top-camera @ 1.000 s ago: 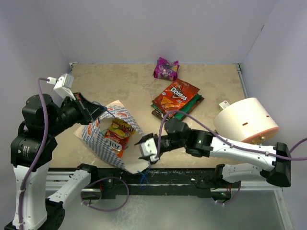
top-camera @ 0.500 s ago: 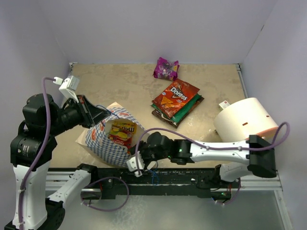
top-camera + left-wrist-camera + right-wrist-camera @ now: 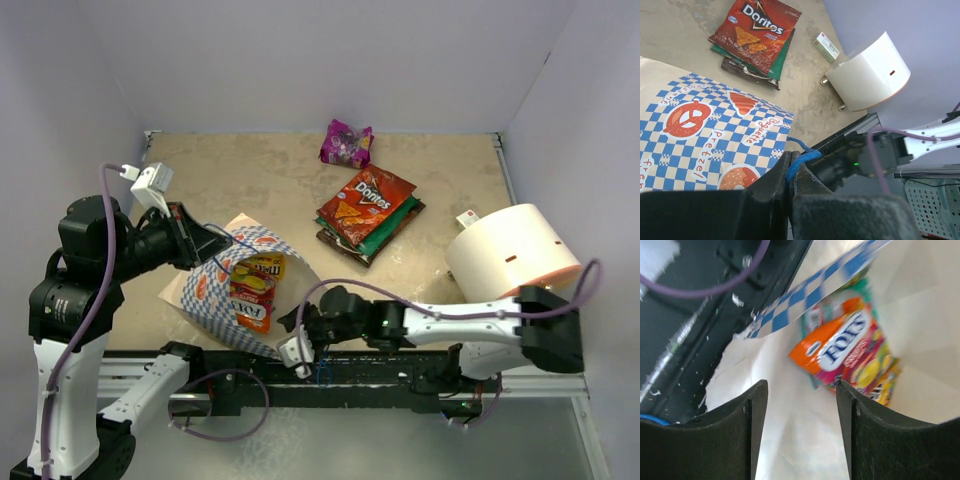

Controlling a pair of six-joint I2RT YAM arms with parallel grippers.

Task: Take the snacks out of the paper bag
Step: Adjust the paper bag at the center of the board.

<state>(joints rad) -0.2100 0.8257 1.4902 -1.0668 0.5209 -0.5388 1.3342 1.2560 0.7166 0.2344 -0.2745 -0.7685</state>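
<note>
The paper bag (image 3: 205,290) lies near the table's front edge, its mouth open toward the right; its checkered side shows in the left wrist view (image 3: 700,125). My left gripper (image 3: 210,243) is shut on the bag's blue string handle (image 3: 800,160) and holds that side up. Inside lie an orange Fox's packet (image 3: 845,352) and a yellow M&M's packet (image 3: 260,270). My right gripper (image 3: 297,345) is open and empty at the bag's mouth, jaws toward the packets. A Doritos packet (image 3: 366,203) on green and brown packets and a magenta packet (image 3: 346,143) lie on the table.
A large cream-peach cylinder (image 3: 512,252) lies at the right, with a small pale packet (image 3: 827,46) beside it. The black rail (image 3: 380,380) runs along the table's front edge just under my right gripper. White walls close the back and sides.
My right gripper went from the bag's right edge down to the front rail, then turned to face the mouth. My left gripper lowered the handle slightly and the bag's mouth opened wider.
</note>
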